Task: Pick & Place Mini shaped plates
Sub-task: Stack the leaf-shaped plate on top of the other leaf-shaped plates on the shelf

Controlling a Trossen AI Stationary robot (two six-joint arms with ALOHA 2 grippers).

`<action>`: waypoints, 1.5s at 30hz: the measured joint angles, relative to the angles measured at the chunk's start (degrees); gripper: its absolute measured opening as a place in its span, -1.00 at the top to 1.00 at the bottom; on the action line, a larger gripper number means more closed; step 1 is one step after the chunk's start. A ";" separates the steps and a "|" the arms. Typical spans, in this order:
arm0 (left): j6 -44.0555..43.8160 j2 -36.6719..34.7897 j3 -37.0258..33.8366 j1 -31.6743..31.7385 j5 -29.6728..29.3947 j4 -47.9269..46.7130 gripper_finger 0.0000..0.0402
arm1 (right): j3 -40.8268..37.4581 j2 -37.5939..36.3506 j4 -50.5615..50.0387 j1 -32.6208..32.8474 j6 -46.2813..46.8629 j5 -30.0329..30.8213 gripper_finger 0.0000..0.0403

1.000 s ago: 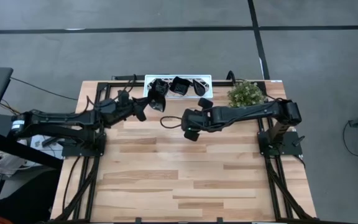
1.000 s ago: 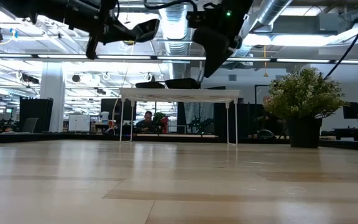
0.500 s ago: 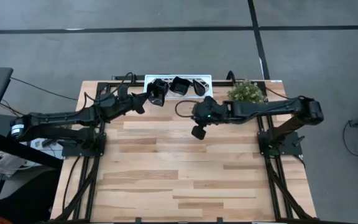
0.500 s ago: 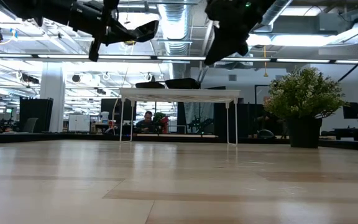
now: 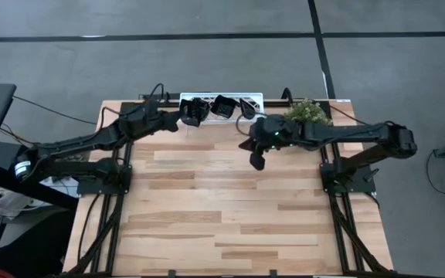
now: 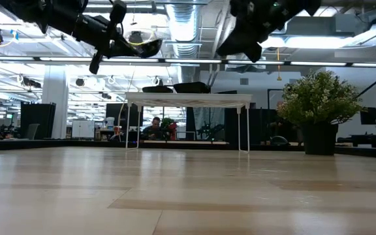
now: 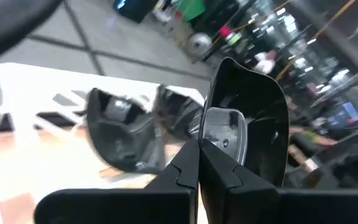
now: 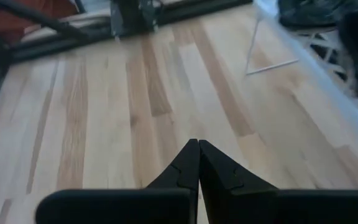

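- Nearest us, the wooden surface [image 5: 222, 208] lies bare of any plates across its near and middle parts.
- Further back, our right gripper [image 5: 256, 160] hangs above the surface right of centre, clenched on nothing, its fingers [image 8: 194, 163] pressed together.
- Beyond that, at far left, our left gripper [image 5: 184, 117] is clamped on the rim of one mini shaped plate [image 7: 250, 118], held in the air just beside the white tray [image 5: 187, 99].
- At the far edge, the tray carries more black plates [image 5: 224, 106], with a potted plant [image 5: 306, 116] to its right.
- We judge the step in hand to be carrying the plate; whether it is coming from the tray or going to it, we cannot tell. The next move calls for a steady carry and a gentle release.
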 joint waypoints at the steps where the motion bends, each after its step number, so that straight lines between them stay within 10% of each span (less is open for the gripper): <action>1: 0.00 0.24 1.01 0.38 0.09 -2.50 0.99 | -0.89 -0.92 0.81 -0.66 0.00 -0.74 1.00; 24: 2.63 20.14 21.17 9.50 7.29 -22.27 0.99 | -13.10 -20.00 4.80 -3.94 1.37 -4.28 1.00; 45: 12.50 29.50 32.76 14.74 13.67 -37.28 0.99 | -13.15 -20.94 5.04 -3.91 1.28 -4.40 1.00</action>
